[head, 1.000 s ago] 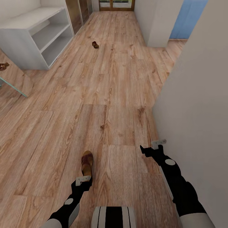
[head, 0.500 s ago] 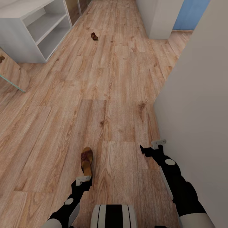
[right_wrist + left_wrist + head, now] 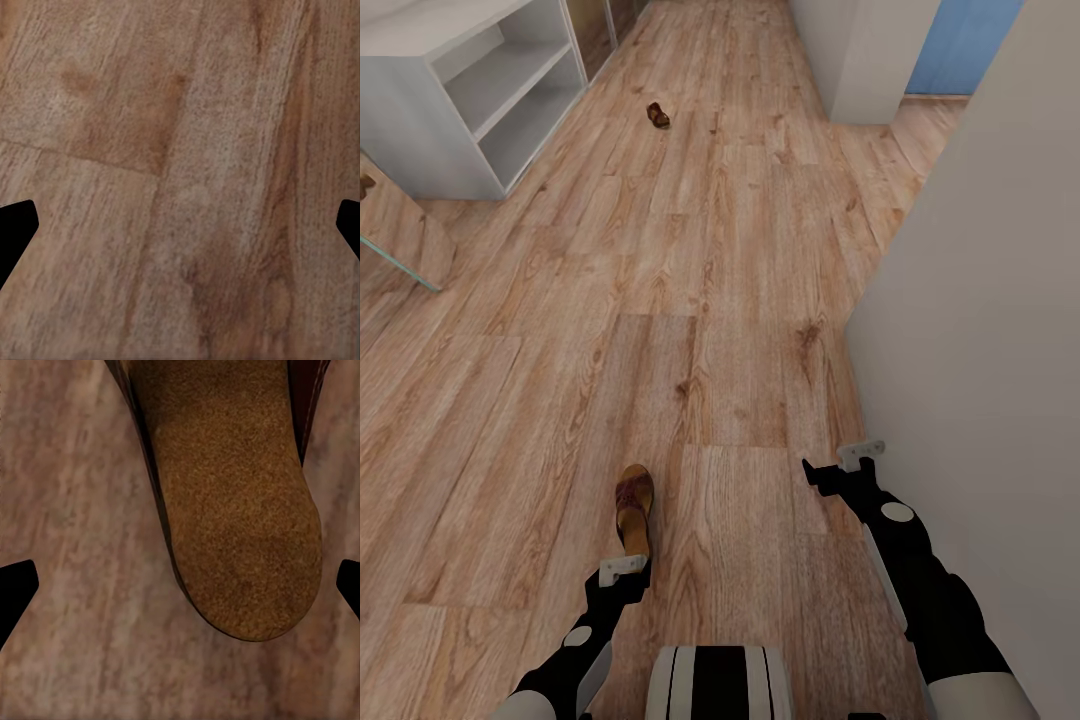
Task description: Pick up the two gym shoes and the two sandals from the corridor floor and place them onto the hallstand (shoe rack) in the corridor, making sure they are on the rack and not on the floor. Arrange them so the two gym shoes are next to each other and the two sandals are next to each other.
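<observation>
Nothing looks racked yet: one sandal (image 3: 634, 510) lies on the floor (image 3: 740, 300) just ahead of the left gripper (image 3: 622, 568), whose fingers are spread and empty, like the right gripper's (image 3: 840, 464), with the other sandal (image 3: 657, 115) far off near the rack (image 3: 470, 100).

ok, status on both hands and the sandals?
Left hand open, over near brown leather sandal, not gripping. Right hand open, empty, close to the pale wall. Second sandal far up the wood-plank floor.

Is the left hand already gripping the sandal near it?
No, the left hand is open just behind the near sandal, which lies flat on the floor.
</observation>
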You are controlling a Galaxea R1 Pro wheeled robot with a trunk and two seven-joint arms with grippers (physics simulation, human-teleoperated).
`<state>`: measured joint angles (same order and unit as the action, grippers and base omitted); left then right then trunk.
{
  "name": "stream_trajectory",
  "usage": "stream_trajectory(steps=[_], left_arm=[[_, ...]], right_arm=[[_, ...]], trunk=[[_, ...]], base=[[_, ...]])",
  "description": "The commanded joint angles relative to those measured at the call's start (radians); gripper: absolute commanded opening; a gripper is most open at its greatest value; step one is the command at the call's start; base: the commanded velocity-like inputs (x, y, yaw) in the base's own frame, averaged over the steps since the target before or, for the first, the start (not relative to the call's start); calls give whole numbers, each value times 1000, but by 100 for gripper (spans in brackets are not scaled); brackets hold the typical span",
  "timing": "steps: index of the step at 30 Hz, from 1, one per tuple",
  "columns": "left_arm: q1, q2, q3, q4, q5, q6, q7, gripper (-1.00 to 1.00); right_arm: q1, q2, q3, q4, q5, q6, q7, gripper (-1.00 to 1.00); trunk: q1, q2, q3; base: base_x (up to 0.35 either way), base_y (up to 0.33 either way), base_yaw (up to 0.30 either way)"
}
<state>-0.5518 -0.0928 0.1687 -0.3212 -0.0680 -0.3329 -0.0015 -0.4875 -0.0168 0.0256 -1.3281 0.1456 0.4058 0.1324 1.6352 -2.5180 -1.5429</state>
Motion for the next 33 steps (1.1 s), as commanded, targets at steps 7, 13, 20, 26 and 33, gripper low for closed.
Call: stream_trajectory(steps=[7, 13, 20, 26, 33], left_arm=[[0, -1, 6, 1, -7, -6, -1, 100], [1, 0, 6, 1, -7, -8, -3, 100], [0, 1, 6, 2, -7, -8, -3, 100], [0, 1, 6, 2, -7, -8, -3, 100], [1, 3, 7, 2, -7, -8, -3, 100]], right_arm=[[0, 0, 0, -1, 10, 5, 6, 100], [0, 0, 0, -2, 10, 5, 6, 100], [0, 0, 0, -2, 10, 5, 6, 100], [0, 0, 0, -1, 11, 5, 6, 100], [0, 0, 0, 0, 10, 5, 5, 100]], trunk=[[1, -1, -12], [1, -1, -12], [1, -1, -12], [1, -1, -12], [1, -1, -12]], base=[[0, 0, 0], [0, 0, 0], [23, 0, 0], [126, 0, 0], [21, 0, 0]])
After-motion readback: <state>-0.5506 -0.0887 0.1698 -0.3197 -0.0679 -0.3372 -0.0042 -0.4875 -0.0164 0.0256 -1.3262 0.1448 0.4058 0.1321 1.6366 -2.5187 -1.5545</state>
